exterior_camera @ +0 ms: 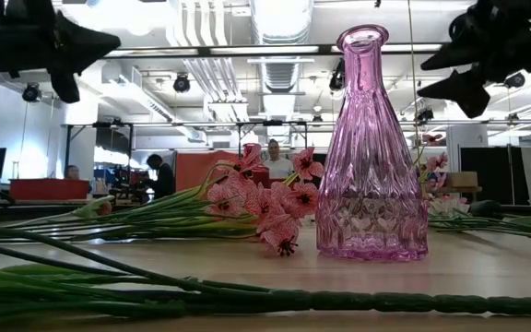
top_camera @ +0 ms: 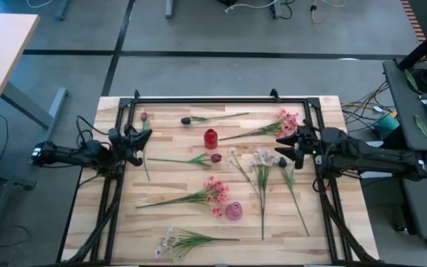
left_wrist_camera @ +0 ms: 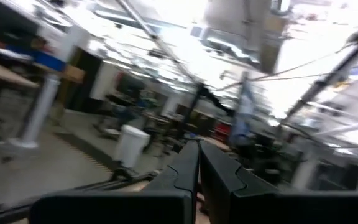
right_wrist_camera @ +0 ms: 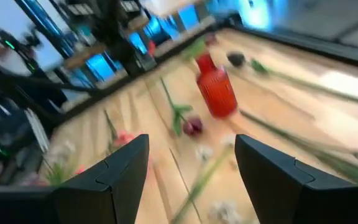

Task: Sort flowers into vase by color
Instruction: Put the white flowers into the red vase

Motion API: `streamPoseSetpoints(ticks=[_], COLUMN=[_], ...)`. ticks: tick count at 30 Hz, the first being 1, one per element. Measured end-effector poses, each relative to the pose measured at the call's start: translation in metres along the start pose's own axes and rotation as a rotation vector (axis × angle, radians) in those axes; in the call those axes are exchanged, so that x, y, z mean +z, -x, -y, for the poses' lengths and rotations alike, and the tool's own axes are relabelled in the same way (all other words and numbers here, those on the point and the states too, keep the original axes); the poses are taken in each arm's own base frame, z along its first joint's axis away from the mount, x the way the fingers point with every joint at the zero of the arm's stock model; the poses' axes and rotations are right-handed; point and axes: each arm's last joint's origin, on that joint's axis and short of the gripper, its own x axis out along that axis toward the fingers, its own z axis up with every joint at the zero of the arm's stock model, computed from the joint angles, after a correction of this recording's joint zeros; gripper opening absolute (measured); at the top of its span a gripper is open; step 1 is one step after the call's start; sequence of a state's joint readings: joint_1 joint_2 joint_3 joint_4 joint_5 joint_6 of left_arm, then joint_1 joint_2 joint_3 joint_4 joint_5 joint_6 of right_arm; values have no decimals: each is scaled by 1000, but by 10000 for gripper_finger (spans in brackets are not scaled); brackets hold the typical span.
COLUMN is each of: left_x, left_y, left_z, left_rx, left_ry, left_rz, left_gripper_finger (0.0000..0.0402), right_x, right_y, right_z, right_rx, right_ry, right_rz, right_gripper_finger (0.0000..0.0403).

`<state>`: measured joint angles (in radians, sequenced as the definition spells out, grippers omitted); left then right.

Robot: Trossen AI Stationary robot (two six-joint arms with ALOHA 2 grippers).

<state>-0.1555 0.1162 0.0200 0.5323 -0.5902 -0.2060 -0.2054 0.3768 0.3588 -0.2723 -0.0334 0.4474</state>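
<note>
**Flowers all on the desk, neither gripper loaded**

No flower has yet been placed in a vase. The green-stemmed artificial flowers (top_camera: 199,196) are spread flat over the pale wooden desk (top_camera: 317,230), and two vases stand among them: a ribbed red glass vase (top_camera: 210,138) near the middle and a ribbed pink glass vase (top_camera: 233,211) nearer the front edge.

The right gripper (top_camera: 282,150) is held above the desk's right side with its fingers spread apart and nothing between them. The white blossom sprays (top_camera: 260,159) lie just beside it, toward the desk's middle, and their long stems run away toward the front edge. A pink blossom cluster (top_camera: 286,123) lies just behind this gripper, its stem pointing toward the red vase.

The left gripper (top_camera: 144,141) is closed on nothing at the desk's left side. A dark red bud (top_camera: 215,157) lies between the two grippers, its stem reaching toward the left one.

The right arm is judged the nearer to the white and pink flowers.
</note>
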Motion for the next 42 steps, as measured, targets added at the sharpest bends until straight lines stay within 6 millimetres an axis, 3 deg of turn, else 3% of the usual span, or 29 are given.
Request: streamPoseSetpoints(ticks=[3, 7, 12, 16, 24, 33, 42], left_x=[-1, -4, -16, -26, -21, -19, -32], left_y=[-1, -5, -10, -14, -29, -49, -59], left_z=[1, 1, 5, 9, 27, 46, 63], left_rx=[4, 39, -29, -101, -228, -265, -289], left_ry=[107, 205, 168, 115, 192, -1, 15], left_rz=[-2, -9, -113, -228, -389, -604, -716], left_gripper_finger=[0, 0, 0, 0, 0, 0, 0], right_x=[13, 30, 41, 33, 21, 20, 11], right_y=[-3, -7, -11, -16, -22, -24, -28], right_z=[-2, -6, -11, -11, -20, -19, -33], right_rx=[-147, -303, -357, -337, -101, -153, -119], right_ry=[-68, -348, -287, -308, -709, -811, -791], right_rz=[-7, 16, -70, -205, -551, -546, -643], right_gripper_finger=[231, 231, 231, 231, 231, 231, 231])
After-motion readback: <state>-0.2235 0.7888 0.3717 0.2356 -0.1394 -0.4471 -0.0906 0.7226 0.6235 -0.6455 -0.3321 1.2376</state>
